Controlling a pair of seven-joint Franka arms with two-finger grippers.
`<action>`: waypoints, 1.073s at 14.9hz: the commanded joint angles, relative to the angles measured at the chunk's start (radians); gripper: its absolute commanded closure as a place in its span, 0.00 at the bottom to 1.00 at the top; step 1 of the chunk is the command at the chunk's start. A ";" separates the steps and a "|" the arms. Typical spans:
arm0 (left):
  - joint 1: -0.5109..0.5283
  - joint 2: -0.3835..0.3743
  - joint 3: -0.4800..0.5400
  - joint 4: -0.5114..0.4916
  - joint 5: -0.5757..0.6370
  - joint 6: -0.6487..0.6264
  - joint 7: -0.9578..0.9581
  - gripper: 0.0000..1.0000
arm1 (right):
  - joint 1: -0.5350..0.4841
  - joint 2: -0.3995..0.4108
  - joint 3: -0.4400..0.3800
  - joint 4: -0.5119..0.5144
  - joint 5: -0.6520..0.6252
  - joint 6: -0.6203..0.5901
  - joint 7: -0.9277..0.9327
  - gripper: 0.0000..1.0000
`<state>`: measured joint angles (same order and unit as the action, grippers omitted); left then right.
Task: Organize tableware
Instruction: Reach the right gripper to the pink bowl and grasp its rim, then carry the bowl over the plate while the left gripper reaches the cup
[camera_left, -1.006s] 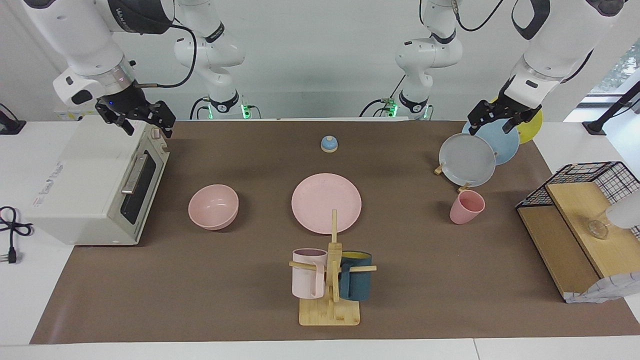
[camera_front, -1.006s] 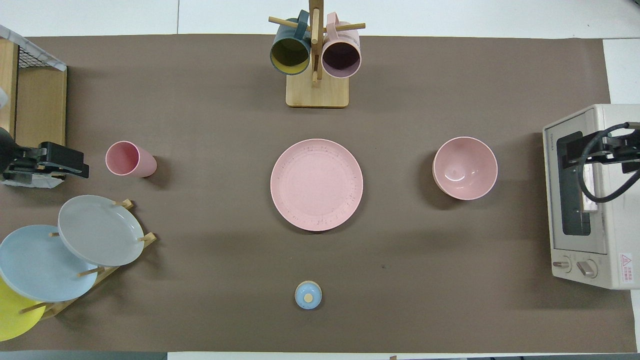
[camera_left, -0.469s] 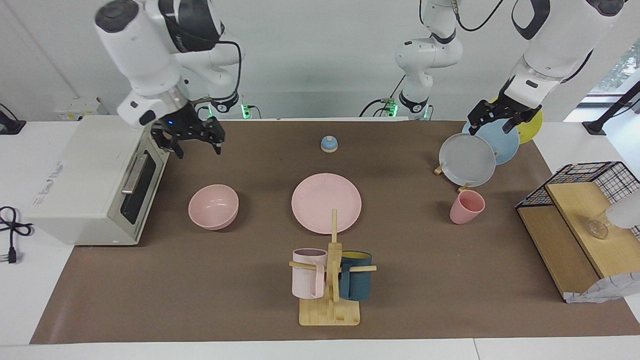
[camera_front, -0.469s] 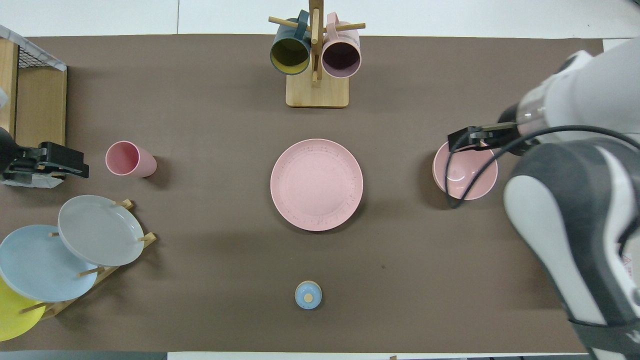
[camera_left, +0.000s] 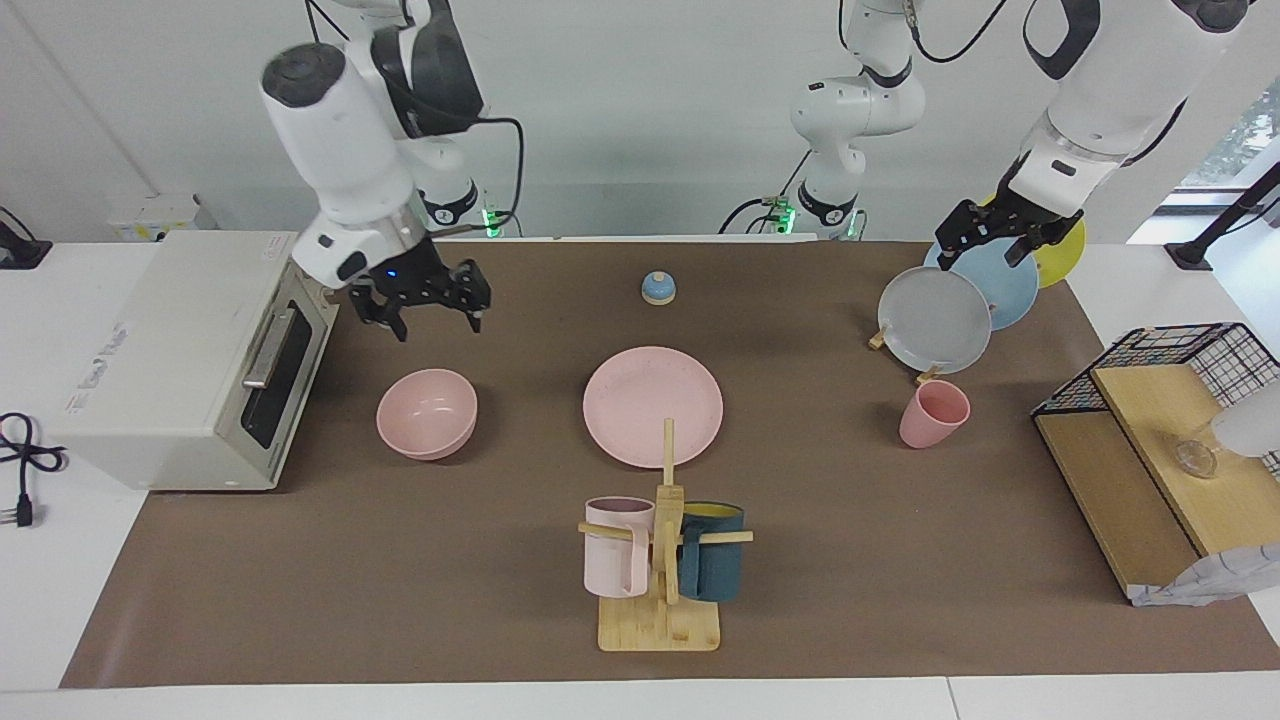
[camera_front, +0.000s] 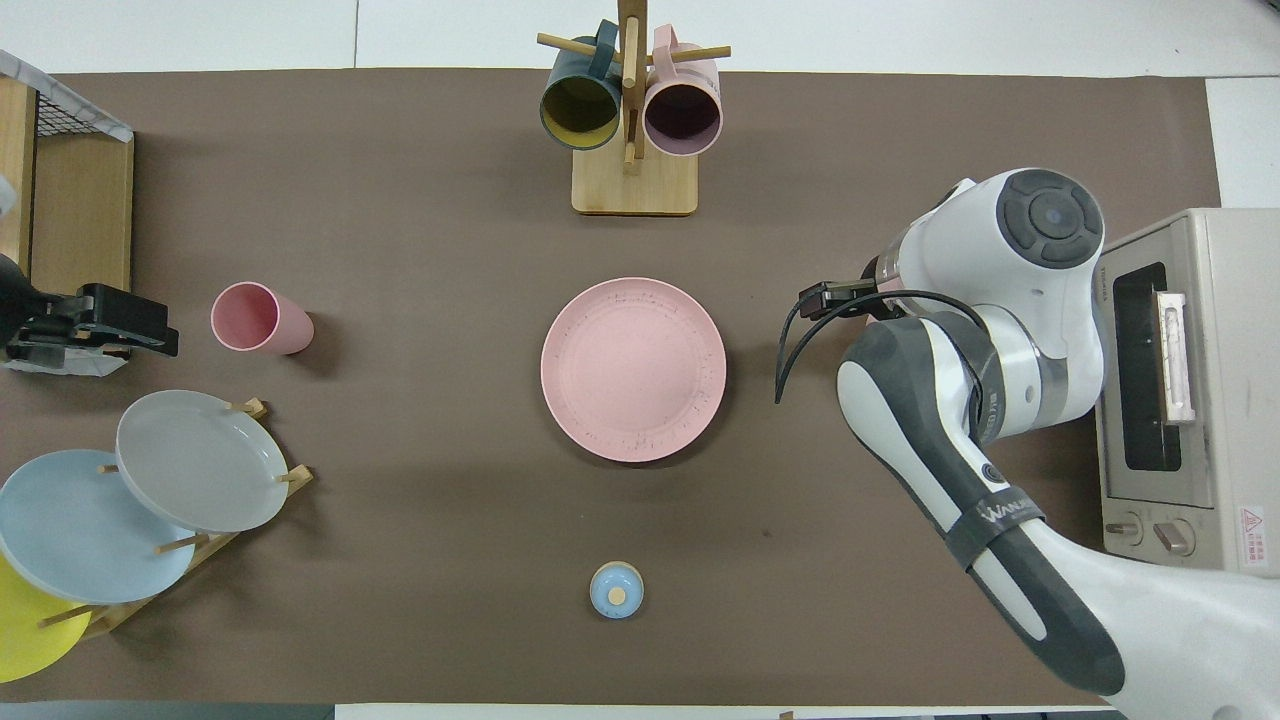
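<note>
The matte pink plate (camera_left: 653, 406) lies flat at the middle of the mat and also shows in the overhead view (camera_front: 633, 369). The pink bowl (camera_left: 427, 412) stands upright toward the right arm's end; in the overhead view the right arm hides it. The pink cup (camera_left: 933, 414) stands upright toward the left arm's end (camera_front: 260, 318). My right gripper (camera_left: 440, 328) is open and empty, up in the air over the mat at the bowl, well clear of it; it also shows in the overhead view (camera_front: 830, 297). My left gripper (camera_left: 983, 258) is open and waits over the plate rack.
A toaster oven (camera_left: 180, 360) stands beside the bowl at the right arm's end. A wooden mug tree (camera_left: 660, 560) with a pale pink and a teal mug stands farther from the robots than the plate. A rack holds grey (camera_left: 933, 320), blue and yellow plates. A blue bell (camera_left: 658, 288) and a wire shelf (camera_left: 1150, 430) are also there.
My right arm has swung from above the toaster oven out over the mat to the bowl. The left arm and all tableware have not moved.
</note>
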<state>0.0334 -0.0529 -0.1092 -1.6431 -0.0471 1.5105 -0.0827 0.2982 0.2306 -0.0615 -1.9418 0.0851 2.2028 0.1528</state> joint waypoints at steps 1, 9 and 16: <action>0.016 -0.004 -0.015 0.000 0.021 0.002 -0.008 0.00 | -0.010 -0.019 0.002 -0.048 0.007 0.015 -0.004 0.00; 0.016 -0.005 -0.014 -0.001 0.021 -0.001 -0.009 0.00 | -0.008 -0.014 0.002 -0.100 -0.067 0.018 -0.002 0.31; 0.017 -0.005 -0.012 -0.001 0.021 -0.004 -0.012 0.00 | 0.002 -0.014 0.002 -0.106 -0.183 0.006 -0.009 1.00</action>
<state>0.0354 -0.0529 -0.1090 -1.6431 -0.0470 1.5102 -0.0841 0.2989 0.2308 -0.0622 -2.0305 -0.0738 2.2042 0.1520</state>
